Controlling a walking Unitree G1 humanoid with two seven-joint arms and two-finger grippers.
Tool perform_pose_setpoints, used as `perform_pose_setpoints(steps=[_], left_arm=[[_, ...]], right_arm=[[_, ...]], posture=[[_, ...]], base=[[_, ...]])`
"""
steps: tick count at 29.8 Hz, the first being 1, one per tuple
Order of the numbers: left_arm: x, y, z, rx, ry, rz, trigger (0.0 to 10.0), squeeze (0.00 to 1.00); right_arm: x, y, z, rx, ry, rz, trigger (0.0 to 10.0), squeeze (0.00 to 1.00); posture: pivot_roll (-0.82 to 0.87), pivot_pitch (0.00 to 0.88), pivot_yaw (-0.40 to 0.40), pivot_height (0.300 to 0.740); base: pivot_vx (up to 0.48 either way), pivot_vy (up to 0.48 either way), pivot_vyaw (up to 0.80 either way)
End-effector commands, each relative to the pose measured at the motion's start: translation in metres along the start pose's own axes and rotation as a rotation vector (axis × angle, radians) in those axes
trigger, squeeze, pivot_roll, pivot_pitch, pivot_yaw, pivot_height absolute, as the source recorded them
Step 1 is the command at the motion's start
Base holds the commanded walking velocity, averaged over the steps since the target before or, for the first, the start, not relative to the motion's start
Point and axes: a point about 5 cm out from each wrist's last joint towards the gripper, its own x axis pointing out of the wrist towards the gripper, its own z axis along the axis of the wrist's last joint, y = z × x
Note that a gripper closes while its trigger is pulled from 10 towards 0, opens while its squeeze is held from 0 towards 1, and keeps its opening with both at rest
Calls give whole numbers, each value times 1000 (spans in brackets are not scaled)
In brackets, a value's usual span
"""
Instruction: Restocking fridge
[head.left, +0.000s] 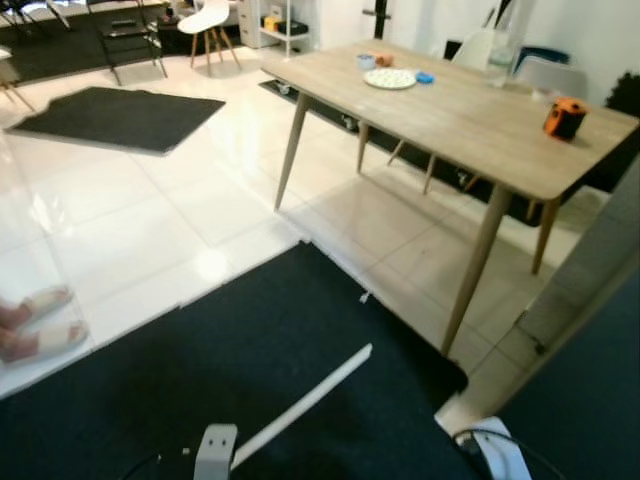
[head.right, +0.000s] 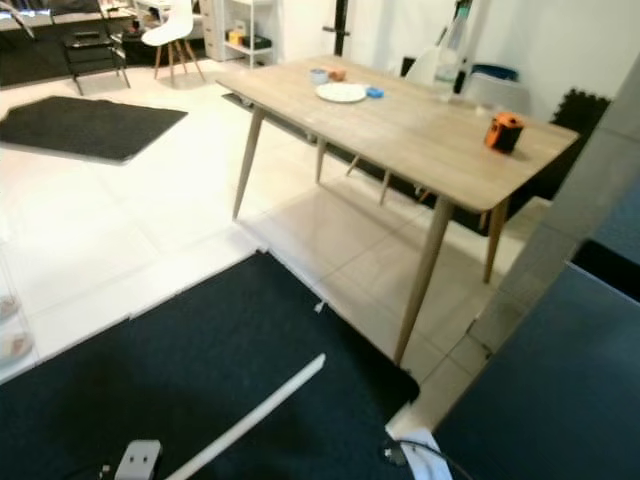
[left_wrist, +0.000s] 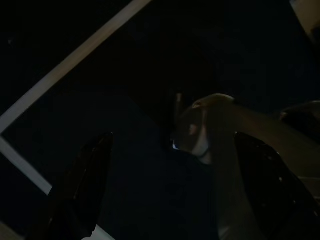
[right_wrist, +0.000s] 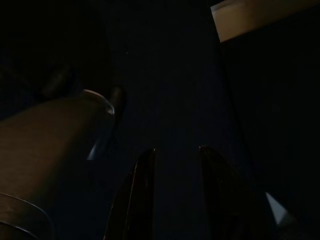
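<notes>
You are looking down at a dark floor mat (head.left: 260, 380) that lies under the robot, with a white strip (head.left: 305, 400) lying diagonally across it. Beyond the mat, the glossy white tiled floor (head.left: 150, 230) reflects the room light. A long wooden table (head.left: 450, 115) on slanted legs stands ahead and to the right. On its far end you see a white plate (head.left: 390, 78), a small blue item (head.left: 425, 77) just beside the plate, and a small cup (head.left: 365, 61) near it. An orange-and-black object (head.left: 565, 117) sits near the table's right end, well apart from the plate. A second dark rug (head.left: 120, 117) lies on the tiles to the far left, and a white chair (head.left: 208, 22) and a black chair (head.left: 130, 35) stand at the back of the room. At the left edge, a person's feet in pale sandals (head.left: 35, 325) rest on the tiles. On the right edge, a tall grey panel (head.right: 590, 190) rises close to the robot; you cannot tell whether it belongs to the fridge, and no stock item can be identified. Both arms hang idle over the mat. The left gripper (left_wrist: 170, 195) shows its two fingers spread wide apart with nothing between them. The right gripper (right_wrist: 172, 190) shows its fingers a narrow gap apart, also holding nothing. Both wrist views are very dark.
</notes>
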Motion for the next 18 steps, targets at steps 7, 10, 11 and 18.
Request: perform_pose_setpoints(steps=[7,10,11,18], left_arm=[[0,2,1,6,4,-4,10000,0],[0,2,1,8,4,-5,10000,0],[-1,2,1,10,5,-6,10000,0],[-1,1,-1,7,10,-9,10000,0]], right_arm=[[-1,-3,-4,-26,17,-48,10000,0],[-1,-3,-4,-28,20,-47,10000,0],[-1,-3,-5,-26,21,-48,10000,0],[-1,-4,-6,-17,28,-54,10000,0]], posture=[[-5,0,-21,740],[-5,0,-21,740],[-5,0,-21,740],[-6,0,-21,740]], base=[[41,0,113],[300,0,0],[341,0,0],[363,0,0]])
